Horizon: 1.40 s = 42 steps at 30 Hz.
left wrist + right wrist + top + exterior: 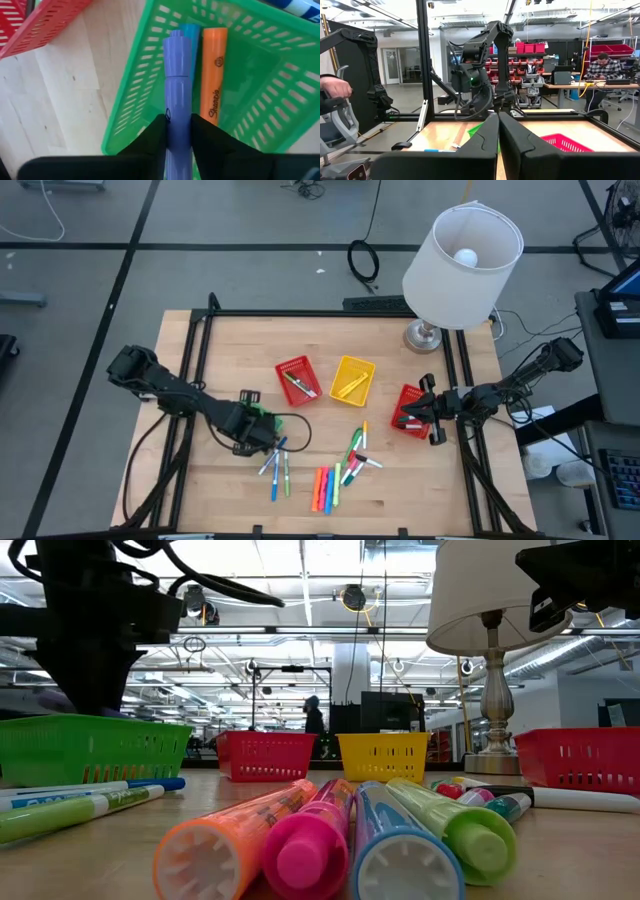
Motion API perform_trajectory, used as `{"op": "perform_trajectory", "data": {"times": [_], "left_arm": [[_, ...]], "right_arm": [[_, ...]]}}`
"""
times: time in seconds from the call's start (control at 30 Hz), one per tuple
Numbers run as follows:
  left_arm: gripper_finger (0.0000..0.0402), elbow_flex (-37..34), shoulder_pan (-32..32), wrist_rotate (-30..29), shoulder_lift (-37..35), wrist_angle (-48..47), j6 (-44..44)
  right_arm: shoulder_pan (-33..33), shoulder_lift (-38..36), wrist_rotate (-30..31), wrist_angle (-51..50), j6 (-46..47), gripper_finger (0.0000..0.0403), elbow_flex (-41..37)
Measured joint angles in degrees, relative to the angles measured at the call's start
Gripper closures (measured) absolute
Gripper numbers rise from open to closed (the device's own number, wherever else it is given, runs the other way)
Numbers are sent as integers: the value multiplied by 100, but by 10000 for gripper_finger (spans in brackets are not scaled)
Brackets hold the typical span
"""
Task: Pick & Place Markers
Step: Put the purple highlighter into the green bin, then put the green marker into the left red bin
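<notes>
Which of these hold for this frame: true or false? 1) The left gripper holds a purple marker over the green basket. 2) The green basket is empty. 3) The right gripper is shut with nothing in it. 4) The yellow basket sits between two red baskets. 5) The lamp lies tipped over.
1) True: the left gripper has the purple marker between its fingers, above the green basket.
2) False: an orange marker lies inside.
3) True: the right gripper is shut, empty.
4) True: the yellow basket has a red one either side.
5) False: the lamp stands upright.

Purple marker (177,95) over green basket (260,75); other markers (325,480) scattered on table.
</notes>
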Motion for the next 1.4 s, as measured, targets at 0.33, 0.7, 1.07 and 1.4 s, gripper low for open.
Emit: {"op": "perform_trajectory", "data": {"times": [0.33, 0.7, 1.07, 1.4], "left_arm": [[237, 84, -33, 187, -86, -75, -47], [322, -368, -1039, -918, -2177, 2509, 1026], [392, -4037, -1287, -1252, -4966, 7525, 1373], [397, -5130, -1199, -1874, -6535, 8411, 2386]], "right_arm": [[0, -2, 0, -2, 2, 403, 2], [0, -1, 0, -2, 2, 403, 0], [4, -1, -12, -2, 90, 403, 1], [4, 0, -7, -16, 109, 403, 1]]}}
